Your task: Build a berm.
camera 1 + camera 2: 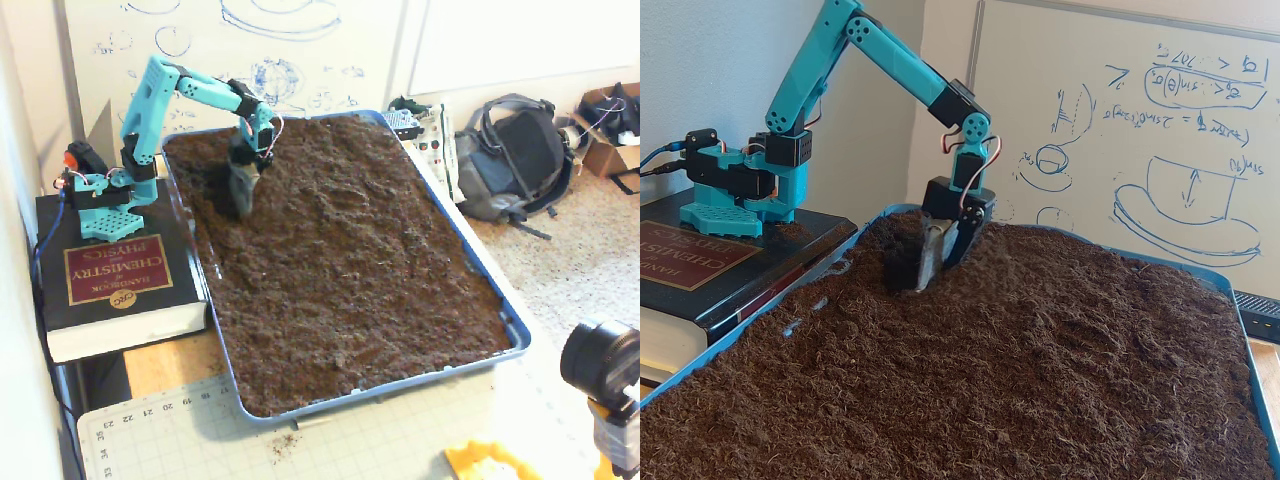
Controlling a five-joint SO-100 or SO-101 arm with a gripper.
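Soil [970, 390] fills the foreground of one fixed view, dark brown and crumbly, spread across the whole blue tray [520, 335]. It is rough all over, and it humps higher toward the far middle of the tray; that rise, the berm [1060, 300], sits just to the right of my gripper [930, 272] in that view. In the other fixed view the same raised patch [345, 205] lies in the upper half of the tray, right of my tool.

My gripper points straight down, its tip pushed into the soil near the tray's far left corner. Whether its fingers are parted or pressed together I cannot tell, as they are dark and partly buried.

My teal arm [890, 60] arches over from its base, which stands on a thick black book [115, 290] beside the tray. Under the tray's near edge lies a pale cutting mat [200, 430] with a printed ruler, on a wooden tabletop. A few soil crumbs are scattered on the mat.

Behind the tray stands a whiteboard [1140, 130] covered in blue sketches. On the carpet to the right rests a grey backpack [515, 155], and a black camera [600, 365] stands at the lower right.
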